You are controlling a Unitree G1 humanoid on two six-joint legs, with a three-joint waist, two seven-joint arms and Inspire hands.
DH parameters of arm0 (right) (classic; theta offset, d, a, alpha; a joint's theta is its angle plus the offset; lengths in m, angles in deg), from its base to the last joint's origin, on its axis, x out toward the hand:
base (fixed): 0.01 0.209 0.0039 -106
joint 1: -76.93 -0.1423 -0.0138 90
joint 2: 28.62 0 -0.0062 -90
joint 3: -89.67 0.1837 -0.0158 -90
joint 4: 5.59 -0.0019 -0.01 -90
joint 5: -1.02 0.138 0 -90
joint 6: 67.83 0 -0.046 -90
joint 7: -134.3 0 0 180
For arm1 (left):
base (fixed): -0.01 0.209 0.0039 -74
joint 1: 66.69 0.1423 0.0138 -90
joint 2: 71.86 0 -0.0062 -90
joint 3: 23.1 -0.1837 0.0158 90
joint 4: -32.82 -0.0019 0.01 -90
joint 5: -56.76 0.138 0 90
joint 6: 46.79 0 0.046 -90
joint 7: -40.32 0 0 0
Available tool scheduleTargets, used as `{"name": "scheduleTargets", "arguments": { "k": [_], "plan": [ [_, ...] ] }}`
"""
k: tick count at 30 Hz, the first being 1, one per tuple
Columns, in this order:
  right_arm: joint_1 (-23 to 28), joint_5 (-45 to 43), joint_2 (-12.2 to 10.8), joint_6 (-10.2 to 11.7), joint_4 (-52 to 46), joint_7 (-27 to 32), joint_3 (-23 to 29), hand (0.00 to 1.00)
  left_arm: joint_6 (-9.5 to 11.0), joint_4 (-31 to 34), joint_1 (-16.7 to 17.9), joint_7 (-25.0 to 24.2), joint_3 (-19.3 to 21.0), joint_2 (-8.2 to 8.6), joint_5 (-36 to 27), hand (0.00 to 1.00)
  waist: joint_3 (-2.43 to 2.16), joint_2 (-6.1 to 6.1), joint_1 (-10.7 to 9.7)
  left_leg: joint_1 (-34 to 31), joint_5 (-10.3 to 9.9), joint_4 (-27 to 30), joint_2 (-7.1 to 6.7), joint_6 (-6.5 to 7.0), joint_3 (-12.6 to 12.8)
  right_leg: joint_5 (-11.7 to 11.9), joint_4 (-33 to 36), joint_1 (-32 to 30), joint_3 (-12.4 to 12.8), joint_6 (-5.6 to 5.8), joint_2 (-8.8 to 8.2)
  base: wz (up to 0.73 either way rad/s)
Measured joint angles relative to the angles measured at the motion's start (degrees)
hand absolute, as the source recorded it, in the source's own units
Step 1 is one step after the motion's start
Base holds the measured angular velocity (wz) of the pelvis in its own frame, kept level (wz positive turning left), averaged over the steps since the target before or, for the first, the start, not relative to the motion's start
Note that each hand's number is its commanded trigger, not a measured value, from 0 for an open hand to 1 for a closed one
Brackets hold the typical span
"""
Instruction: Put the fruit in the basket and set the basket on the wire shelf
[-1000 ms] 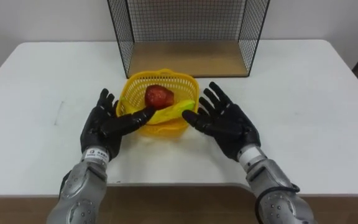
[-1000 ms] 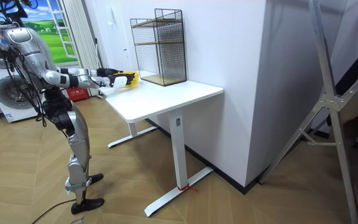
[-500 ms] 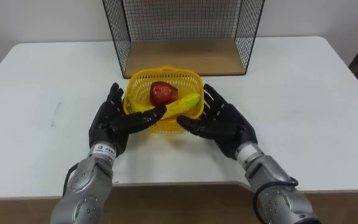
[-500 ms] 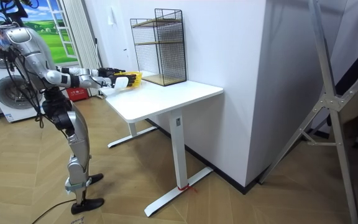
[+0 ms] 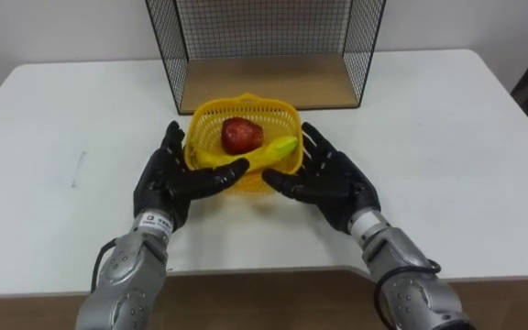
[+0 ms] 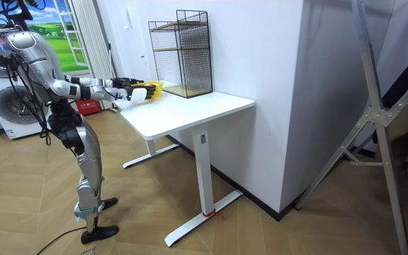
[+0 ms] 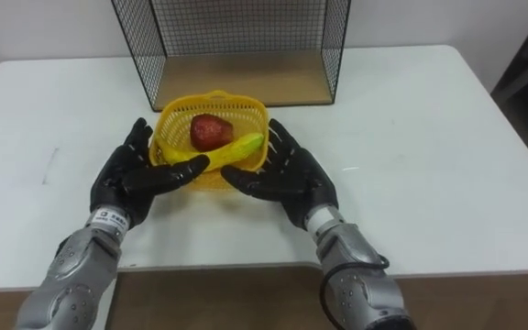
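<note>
Yellow plastic lattice basket (image 5: 211, 115), upright and open at the top, was held between the left hand (image 5: 163, 183) and the right hand (image 5: 333, 183), whose straight fingers pressed on its two sides. Inside lay a red apple (image 5: 241, 135) toward the far wall and a yellow banana (image 5: 269, 152) slantwise just in front of it, touching it. The black wire shelf (image 5: 264, 82), with a wooden bottom board, stood just beyond the basket, its open side facing it, the board bare.
</note>
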Motion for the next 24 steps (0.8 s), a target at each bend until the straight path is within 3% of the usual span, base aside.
{"name": "scheduleTargets", "arguments": {
  "k": [6, 18, 24],
  "plan": [
    [-0.7, -1.3, -0.3, 0.0, 1.9, 1.2, -0.1, 0.0, -0.2, -3.8, -1.8, -0.8, -1.5, 0.35, 0.0, 0.0, 0.04, -0.07, 0.2, 0.2, 0.0, 0.1, 0.03, 0.0, 0.5, 0.0, 0.1, -0.1, 0.9, 0.0, 0.02, -0.04],
    [-2.9, -4.9, -0.3, 0.0, 1.7, 5.8, -0.7, 0.0, -0.7, -3.8, -2.7, -1.2, -3.2, 1.23, 1.0, 0.0, 0.04, -0.7, 0.2, -0.6, 0.0, 0.6, 0.07, 0.05, 0.7, 0.1, 0.4, -0.8, 0.8, -0.01, -0.06, 0.0],
    [-4.1, -5.4, -0.3, 0.2, 1.7, 7.9, -0.7, 0.0, -0.7, -3.8, -3.9, -1.2, -3.4, 2.43, 1.6, 0.0, 0.0, -1.13, 0.1, -0.6, 0.0, 0.7, 0.13, 0.06, 0.8, 0.2, 0.5, -0.8, 1.1, 0.0, -0.04, 0.0]
  ]
}}
